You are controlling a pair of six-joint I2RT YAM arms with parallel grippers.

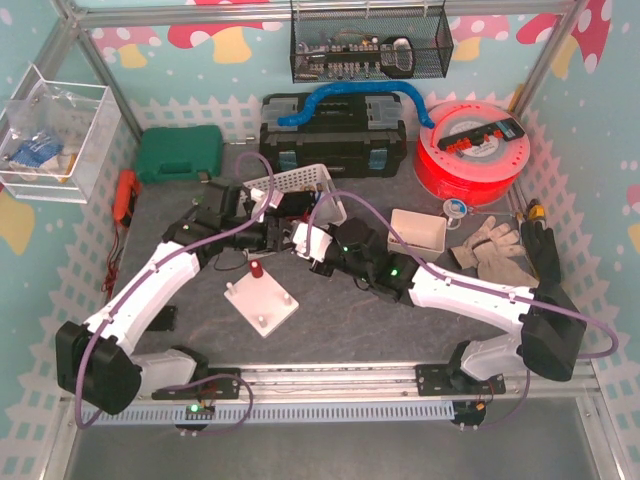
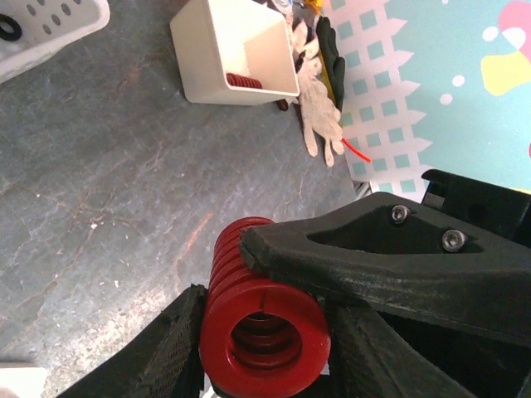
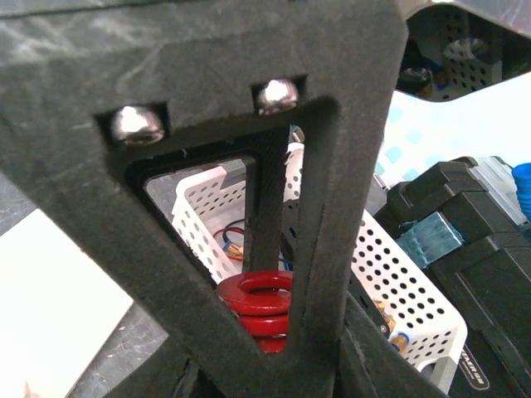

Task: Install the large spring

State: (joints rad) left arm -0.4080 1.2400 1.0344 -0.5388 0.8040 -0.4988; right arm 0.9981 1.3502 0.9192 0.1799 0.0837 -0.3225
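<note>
Left wrist: one large spring (image 2: 264,323) between jaws, one binned spring (image 2: 243,80).

no legible text, brands or numbers; only illegibly small white lettering on the black toolbox (image 3: 473,282)

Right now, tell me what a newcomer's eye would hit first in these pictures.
The bright red spring clamped in the left claw fills the bottom of the left wrist view. From above, the big red reel at the far right stands out, and the white plate lies nearer, left of centre.
</note>
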